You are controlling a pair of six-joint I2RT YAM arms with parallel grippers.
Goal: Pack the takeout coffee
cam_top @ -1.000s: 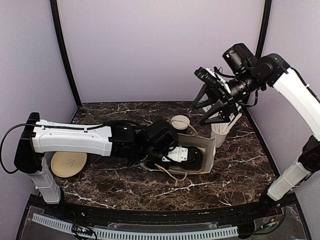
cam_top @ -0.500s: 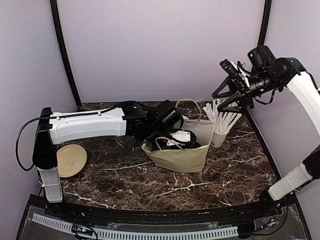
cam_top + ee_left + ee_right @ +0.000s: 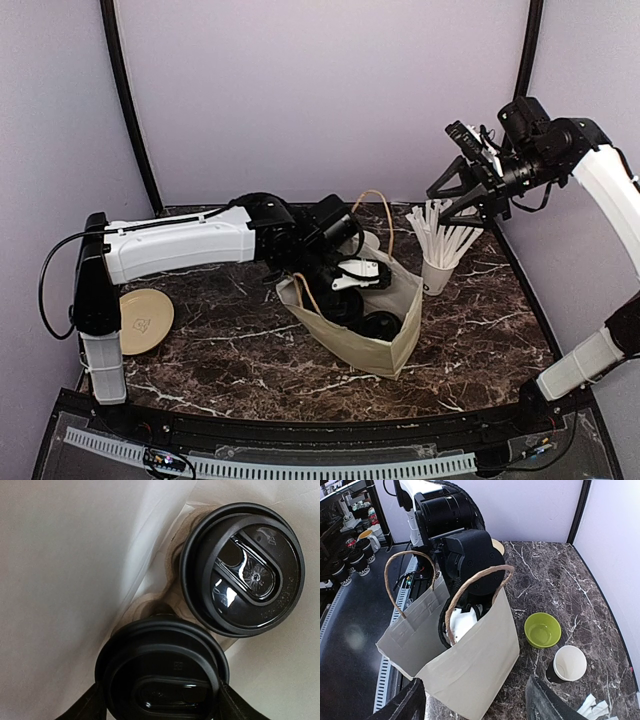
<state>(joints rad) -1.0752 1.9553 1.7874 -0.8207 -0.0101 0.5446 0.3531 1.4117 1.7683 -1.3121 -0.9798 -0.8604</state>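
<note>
Inside the beige paper bag stand two takeout coffee cups with black lids in a cardboard carrier. My left gripper reaches down into the bag, and its fingers press both sides of the nearer lidded cup. The other lidded cup sits just beyond it. The bag leans, with my left arm in its mouth. An open black coffee cup with a white inside stands on the table beside the bag. My right gripper hangs open high at the back right, holding nothing.
A lime-green bowl sits behind the bag near the open cup. A white cup of straws stands right of the bag, under my right gripper. A tan round disc lies at the far left.
The bag went from lying on its side to upright, and now leans toward the near right. My left arm turned with it. My right gripper swung to the right.
</note>
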